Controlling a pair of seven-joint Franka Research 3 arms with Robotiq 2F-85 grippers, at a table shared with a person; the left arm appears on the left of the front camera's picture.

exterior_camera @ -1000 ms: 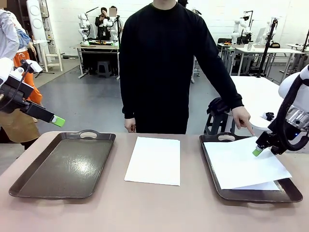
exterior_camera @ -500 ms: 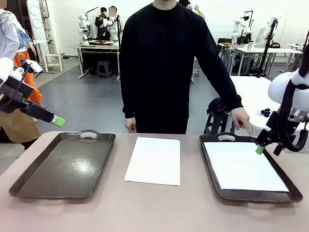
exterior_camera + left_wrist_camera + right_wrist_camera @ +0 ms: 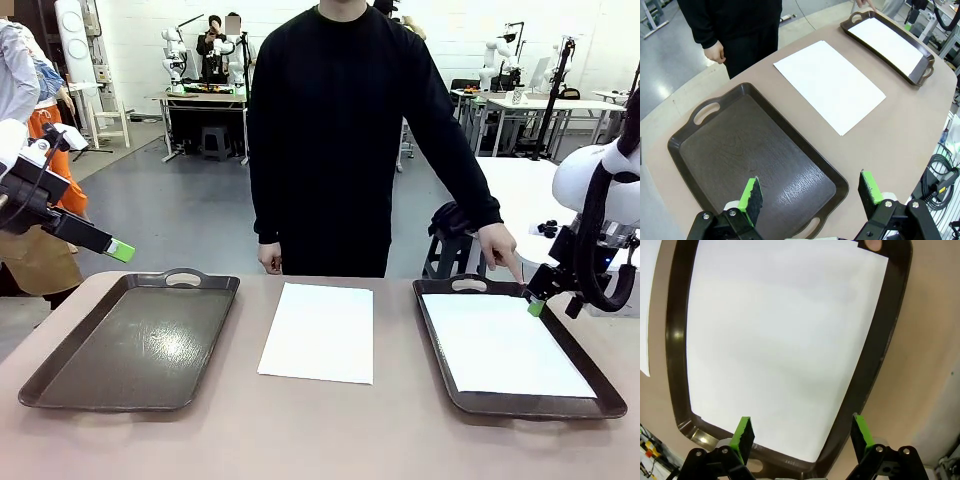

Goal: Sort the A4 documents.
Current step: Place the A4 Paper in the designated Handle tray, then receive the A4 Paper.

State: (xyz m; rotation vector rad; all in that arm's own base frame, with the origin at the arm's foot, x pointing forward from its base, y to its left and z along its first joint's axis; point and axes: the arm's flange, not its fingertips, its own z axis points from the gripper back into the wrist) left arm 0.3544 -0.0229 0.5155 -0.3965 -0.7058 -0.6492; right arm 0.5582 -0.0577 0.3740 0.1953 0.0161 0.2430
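1. One A4 document lies flat in the right tray, its edges square to the rim. I cannot tell whether more sheets lie under it.
2. A second A4 document lies flat on the desk between the two trays, touching neither.
3. Both are plain white, thin, unprinted and uncreased, and somewhat smaller than the trays.
4. The sorting looks partly done. The middle sheet is not yet placed, and the left tray shows only its bare dark floor. It may be where that sheet goes.
5. The right arm's fingers hover apart over the right tray near its far right corner, holding nothing. The person's hand points a fingertip at that corner.
6. The left arm's fingers stand apart and empty, raised at the far left above the left tray.
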